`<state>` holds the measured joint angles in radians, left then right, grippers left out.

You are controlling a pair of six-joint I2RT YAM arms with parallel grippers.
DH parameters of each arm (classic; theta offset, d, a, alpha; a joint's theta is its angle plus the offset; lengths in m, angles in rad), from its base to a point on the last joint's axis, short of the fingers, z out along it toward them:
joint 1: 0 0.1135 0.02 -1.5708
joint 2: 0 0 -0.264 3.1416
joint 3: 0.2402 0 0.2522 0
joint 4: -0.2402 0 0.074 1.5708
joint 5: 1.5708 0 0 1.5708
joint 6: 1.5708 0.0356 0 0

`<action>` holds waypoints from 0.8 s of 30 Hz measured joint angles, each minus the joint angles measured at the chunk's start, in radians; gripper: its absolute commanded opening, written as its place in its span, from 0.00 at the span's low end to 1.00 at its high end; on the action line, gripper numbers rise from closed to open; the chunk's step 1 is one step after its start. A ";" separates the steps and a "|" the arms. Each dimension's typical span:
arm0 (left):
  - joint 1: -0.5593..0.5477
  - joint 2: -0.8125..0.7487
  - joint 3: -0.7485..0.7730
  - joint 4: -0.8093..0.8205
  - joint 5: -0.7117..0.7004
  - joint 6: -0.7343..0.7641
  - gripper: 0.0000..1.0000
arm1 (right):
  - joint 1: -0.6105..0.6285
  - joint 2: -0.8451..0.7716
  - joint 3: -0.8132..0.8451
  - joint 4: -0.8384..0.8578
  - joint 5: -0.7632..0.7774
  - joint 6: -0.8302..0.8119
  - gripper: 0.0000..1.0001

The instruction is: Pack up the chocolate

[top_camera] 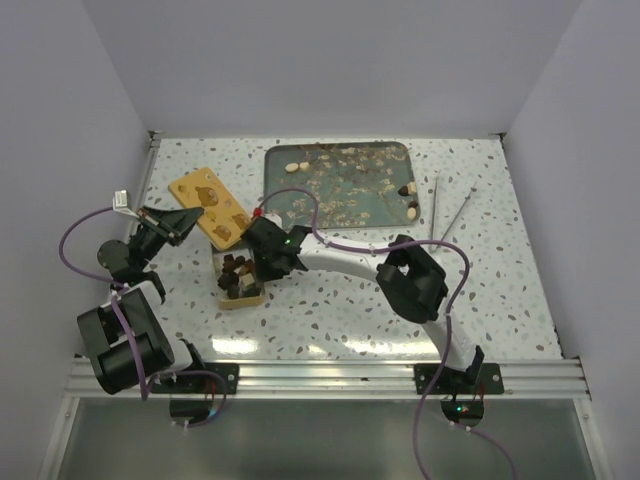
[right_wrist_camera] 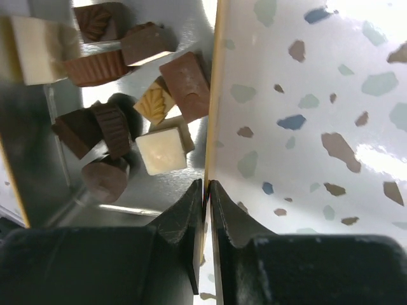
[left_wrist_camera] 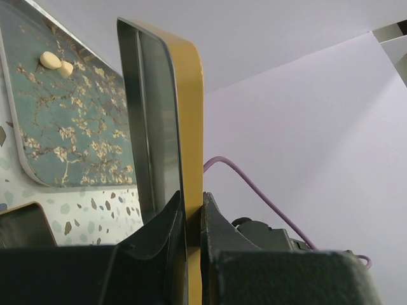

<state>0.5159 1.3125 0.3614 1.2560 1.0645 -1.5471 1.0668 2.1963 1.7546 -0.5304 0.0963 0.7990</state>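
- Right tool is pinched together on the wall of the tin, steadying it on the tabletop.
- Left tool is clamped on the rim of the lid, held up just far-left of the tin.
- Step, as I judge it: filling looks nearly done. A few lumps lie on the tray, so the next move is to fetch those or to bring the lid squarely over the tin.
- Look of the chocolate: small brown, tan and cream blocks, some ribbed, heaped loosely in the tin. 2 cream lumps sit at the tray's far left and dark ones at its right edge.
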 measured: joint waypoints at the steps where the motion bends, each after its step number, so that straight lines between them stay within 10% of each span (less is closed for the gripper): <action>1: 0.000 0.000 0.000 0.000 0.000 -0.003 0.00 | -0.001 -0.009 -0.016 0.002 0.002 0.003 0.06; 24: -0.007 0.000 0.000 0.007 0.000 -0.006 0.00 | -0.015 -0.185 -0.217 -0.206 0.179 -0.007 0.05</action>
<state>0.5087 1.3125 0.3614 1.2629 1.0641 -1.5532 1.0515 2.0109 1.5372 -0.7364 0.2749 0.7921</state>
